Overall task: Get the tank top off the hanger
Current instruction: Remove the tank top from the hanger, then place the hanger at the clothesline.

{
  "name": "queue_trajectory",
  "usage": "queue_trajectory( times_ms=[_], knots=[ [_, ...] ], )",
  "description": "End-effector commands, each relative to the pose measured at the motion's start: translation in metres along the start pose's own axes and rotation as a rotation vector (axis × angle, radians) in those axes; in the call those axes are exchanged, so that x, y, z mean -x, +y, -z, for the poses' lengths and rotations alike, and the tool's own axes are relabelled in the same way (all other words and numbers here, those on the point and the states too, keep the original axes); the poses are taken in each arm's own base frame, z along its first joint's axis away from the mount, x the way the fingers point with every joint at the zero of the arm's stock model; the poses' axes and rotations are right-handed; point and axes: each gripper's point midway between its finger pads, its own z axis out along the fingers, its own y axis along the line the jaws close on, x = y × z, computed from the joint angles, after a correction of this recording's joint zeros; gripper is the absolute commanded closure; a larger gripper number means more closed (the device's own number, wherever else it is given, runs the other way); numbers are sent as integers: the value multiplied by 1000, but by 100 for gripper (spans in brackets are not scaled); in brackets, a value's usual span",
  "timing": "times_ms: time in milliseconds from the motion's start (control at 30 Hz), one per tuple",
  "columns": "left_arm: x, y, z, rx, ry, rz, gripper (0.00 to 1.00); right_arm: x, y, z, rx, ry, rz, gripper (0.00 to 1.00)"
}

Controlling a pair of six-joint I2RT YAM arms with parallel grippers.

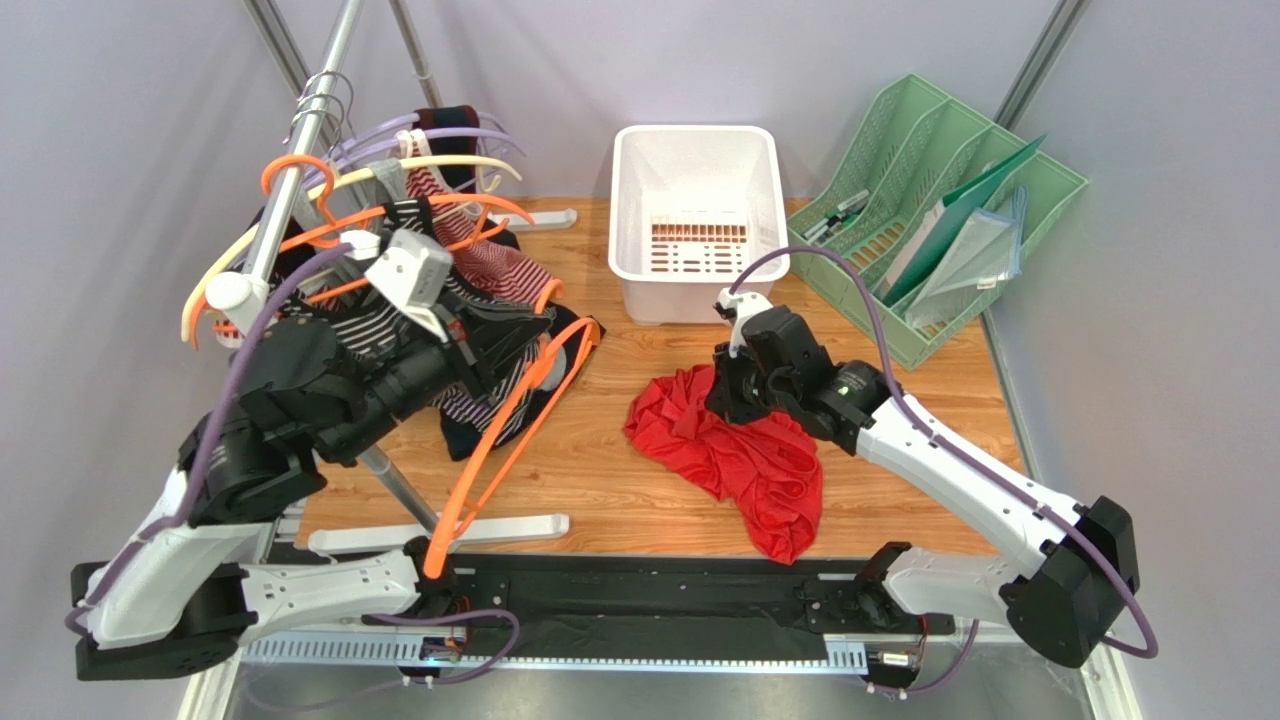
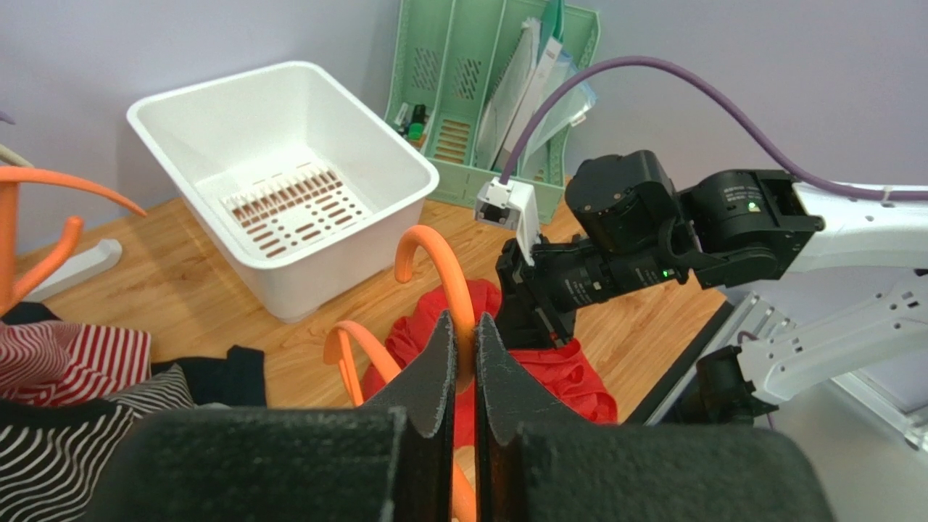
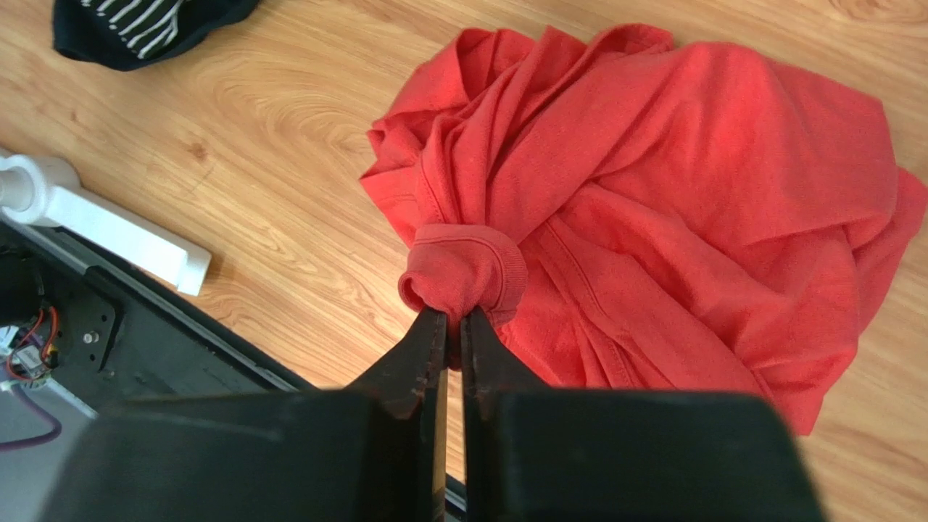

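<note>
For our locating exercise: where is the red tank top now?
Top view: the red tank top lies crumpled on the table, right of centre, near the white bin, pinched by the right gripper.

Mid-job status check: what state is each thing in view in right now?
Red tank top: off the hanger, crumpled on the table, one fold pinched.
Orange hanger: bare, gripped.
Left end effector: shut on the orange hanger.
Right end effector: shut on the red tank top.
White bin: upright, empty.
Green file tray: holding folders.
</note>
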Motion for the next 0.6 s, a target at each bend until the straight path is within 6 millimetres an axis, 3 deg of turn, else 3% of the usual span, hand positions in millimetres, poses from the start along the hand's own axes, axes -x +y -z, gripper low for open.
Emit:
queue_trajectory(
  times_ms=[0, 33, 67, 167, 233, 300, 433, 567],
  knots=[
    [-2, -5, -30, 21, -18, 33, 100, 24, 0, 2, -26, -91, -59, 87],
    [-3, -2, -38, 53, -20, 33, 100, 18, -5, 4, -54, -64, -62, 80],
    [-5, 1, -42, 73, -19, 35, 100, 20, -5, 7, -60, -65, -65, 65],
    [-9, 9, -53, 132, -27, 35, 100, 18, -7, 23, -93, -59, -49, 45],
    [-11, 12, -59, 157, -35, 33, 100, 19, -10, 40, -121, -81, -30, 37],
    [-11, 15, -62, 177, -46, 39, 100, 19, 3, 57, -92, -90, 7, 28],
    [-11, 28, -66, 258, -77, 47, 100, 24, 42, 97, 42, -157, 86, 20],
    [-10, 45, -67, 368, -103, 60, 100, 23, 106, 137, 292, -191, 179, 14]
  ],
)
